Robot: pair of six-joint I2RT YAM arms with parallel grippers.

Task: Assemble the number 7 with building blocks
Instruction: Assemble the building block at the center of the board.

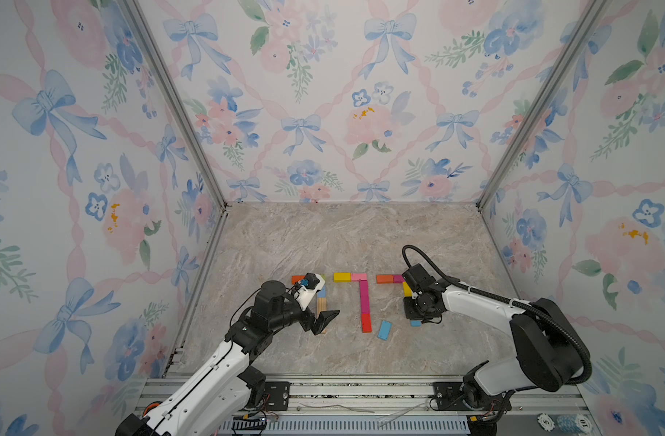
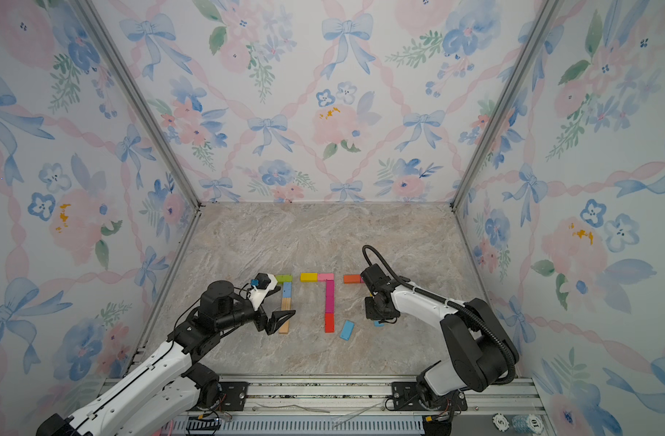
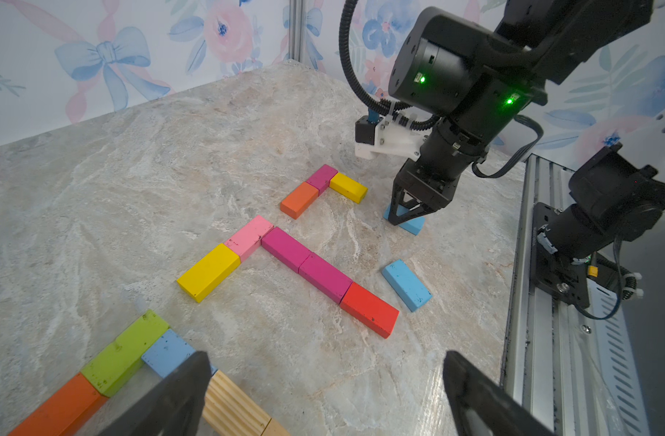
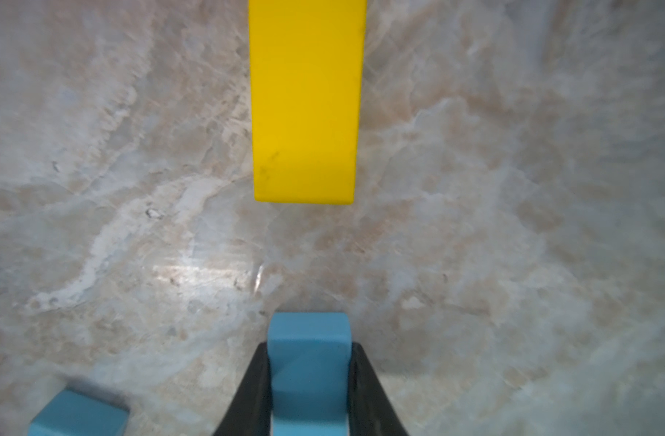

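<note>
Marbled tabletop (image 1: pixel 342 234) inside bow-and-flower papered walls. Right gripper (image 3: pixel 406 218) masked by own wrist in both top views, only a sliver of held blue block (image 1: pixel 415 323) peeping out; rear end cut off in the right wrist view. Clamped by the long sides, long axis in line with yellow block (image 4: pixel 306 102) ahead, bare marble between. Left gripper (image 3: pixel 325 362) spread wide, empty, over partly covered wooden block (image 3: pixel 232 407)

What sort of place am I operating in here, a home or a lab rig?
Most likely a lab data-collection booth, not a home: bow-and-flower wallpaper panels sit in bare aluminium posts, and the marble-look tabletop ends at a slotted metal rail.
</note>
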